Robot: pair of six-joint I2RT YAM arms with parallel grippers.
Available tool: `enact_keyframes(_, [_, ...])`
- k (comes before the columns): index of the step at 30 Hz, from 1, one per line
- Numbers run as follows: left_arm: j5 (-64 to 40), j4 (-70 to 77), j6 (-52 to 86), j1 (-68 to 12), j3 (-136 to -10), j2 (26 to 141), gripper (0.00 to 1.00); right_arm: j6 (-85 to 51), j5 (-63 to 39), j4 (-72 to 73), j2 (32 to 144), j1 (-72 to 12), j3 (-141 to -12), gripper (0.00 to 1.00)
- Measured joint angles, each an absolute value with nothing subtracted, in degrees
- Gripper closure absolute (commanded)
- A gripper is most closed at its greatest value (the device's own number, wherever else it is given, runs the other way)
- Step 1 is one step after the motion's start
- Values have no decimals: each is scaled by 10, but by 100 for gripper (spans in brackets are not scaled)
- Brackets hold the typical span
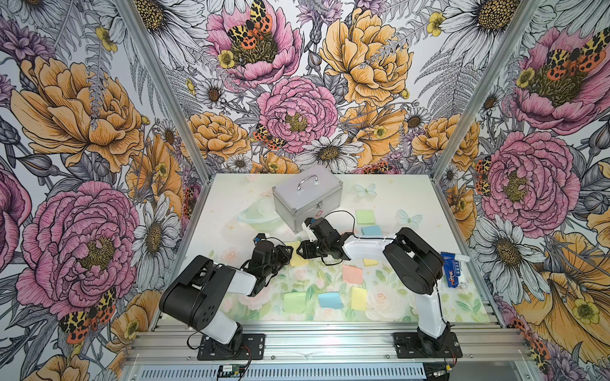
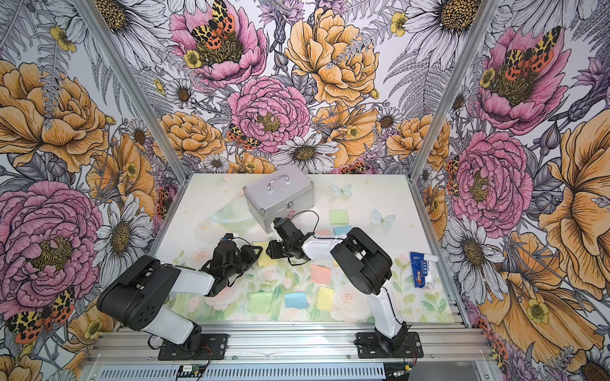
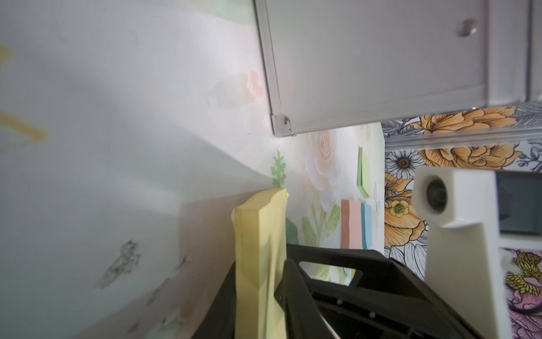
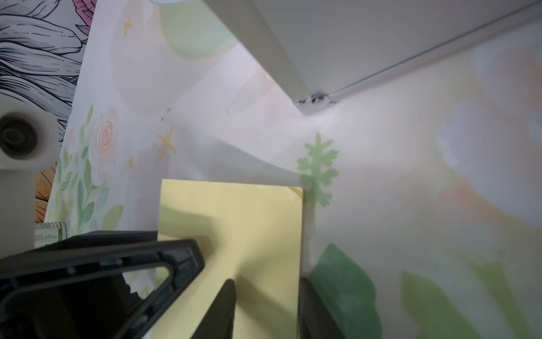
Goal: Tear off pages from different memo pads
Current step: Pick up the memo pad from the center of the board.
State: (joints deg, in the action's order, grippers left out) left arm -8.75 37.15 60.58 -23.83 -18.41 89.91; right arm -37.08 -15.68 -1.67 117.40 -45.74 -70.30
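Observation:
In both top views a yellow memo pad is held up mid-table between my two grippers. My left gripper is shut on the yellow memo pad, which stands between its jaws. My right gripper is open and low over the yellow memo pad: one finger rests on its top, the other sits just past its edge. Green and blue memo pads lie at the back right, with a salmon memo pad beside the blue. Loose pages lie in front: salmon, green, blue, yellow.
A silver metal case with a handle stands just behind the grippers, close to the right wrist. A blue and white packet lies near the table's right edge. Aluminium rails run along the front.

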Motion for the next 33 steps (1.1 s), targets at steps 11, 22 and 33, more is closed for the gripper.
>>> enact_keyframes(11, [-154, 305, 545, -232, -249, 897, 100, -289, -110, -79, 1088, -440, -675, 58])
enact_keyframes(22, [-255, -45, 304, -230, -430, 799, 100, 58, -92, -105, 826, -467, -595, 56])
enact_keyframes(33, [-256, -140, 281, -242, -430, 714, 100, 250, -47, -65, 820, -524, -497, 54])
